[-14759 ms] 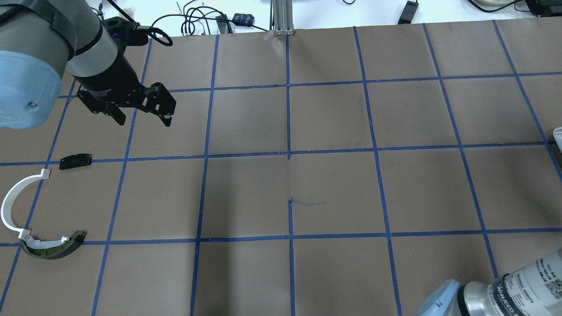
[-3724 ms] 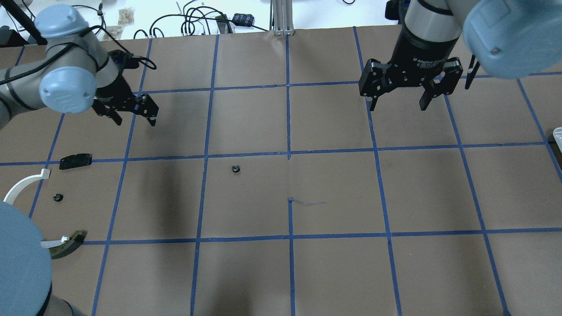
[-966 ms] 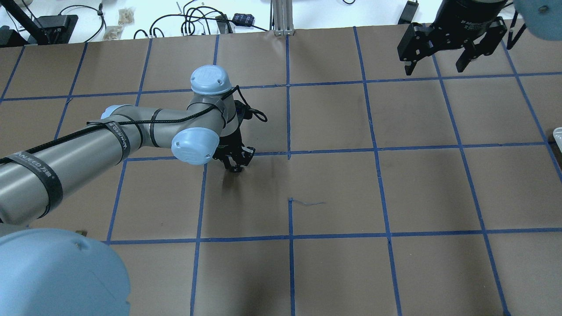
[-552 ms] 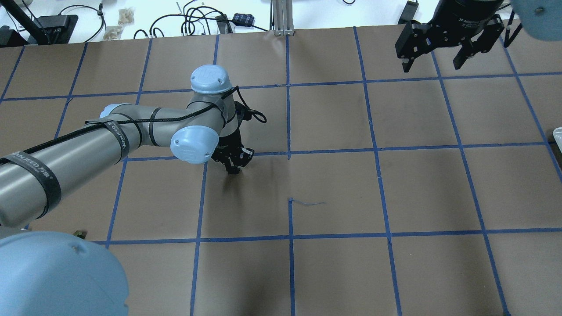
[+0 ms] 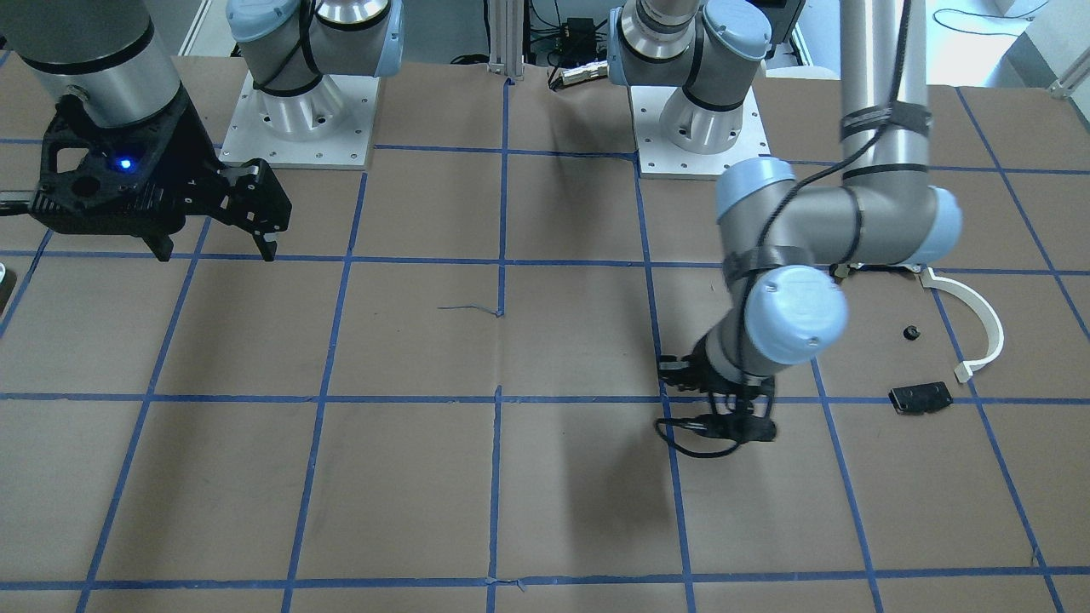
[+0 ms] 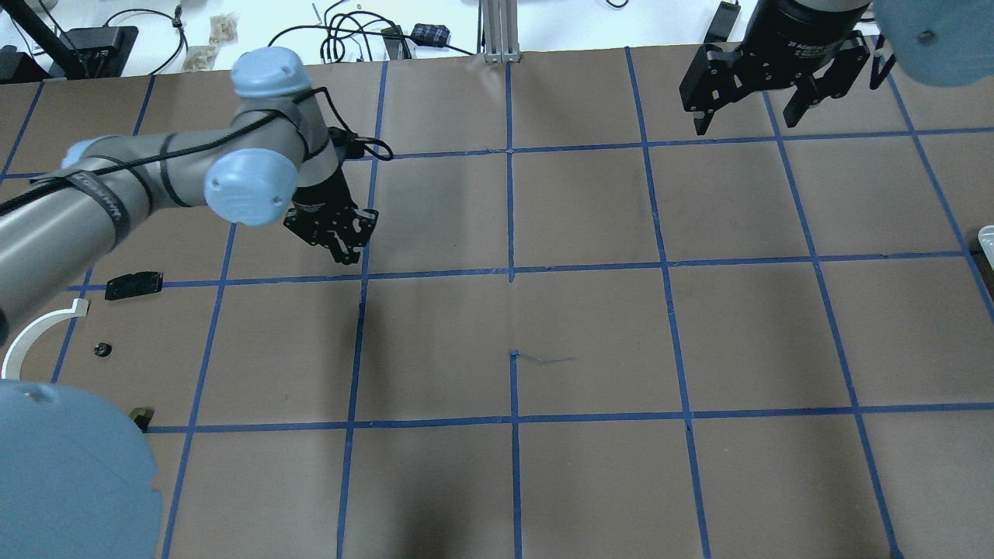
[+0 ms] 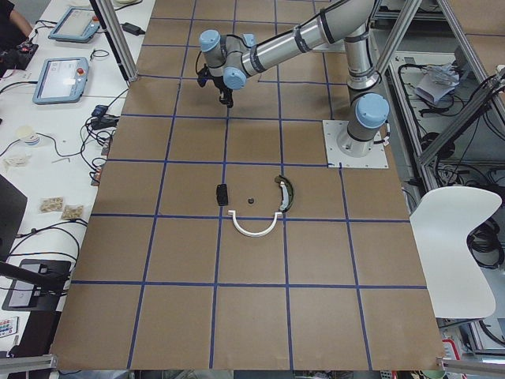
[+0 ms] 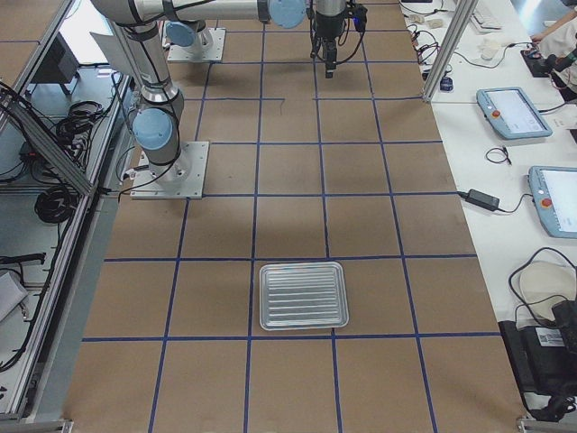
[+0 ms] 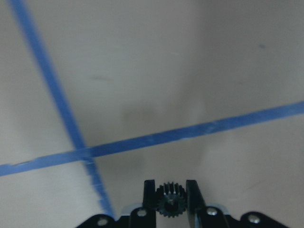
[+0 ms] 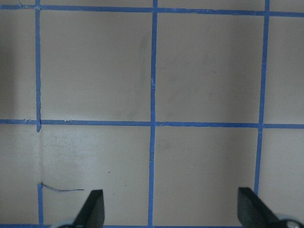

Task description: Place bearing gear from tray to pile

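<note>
My left gripper (image 6: 342,250) is shut on a small black bearing gear (image 9: 171,201), held between the fingertips above the brown table. The pile lies to its left: a white arc strip (image 6: 31,334), a flat black plate (image 6: 133,285) and another small black gear (image 6: 102,349). The dark-and-tan curved piece (image 6: 140,419) is mostly hidden by my left arm; it shows in the exterior left view (image 7: 286,193). My right gripper (image 6: 745,120) is open and empty, high over the far right of the table. The silver tray (image 8: 304,296) shows nothing in it.
Blue tape lines divide the brown table (image 6: 590,341) into squares. Cables and small items (image 6: 349,35) lie beyond the table's far edge. The tray's edge (image 6: 988,237) just shows at the right border. My left arm's shoulder (image 6: 70,473) blocks the lower left corner.
The gear that lay near the table's middle is now in my left gripper, which shut on it, rose and moved left toward the pile. My right gripper rose and moved a long way.
</note>
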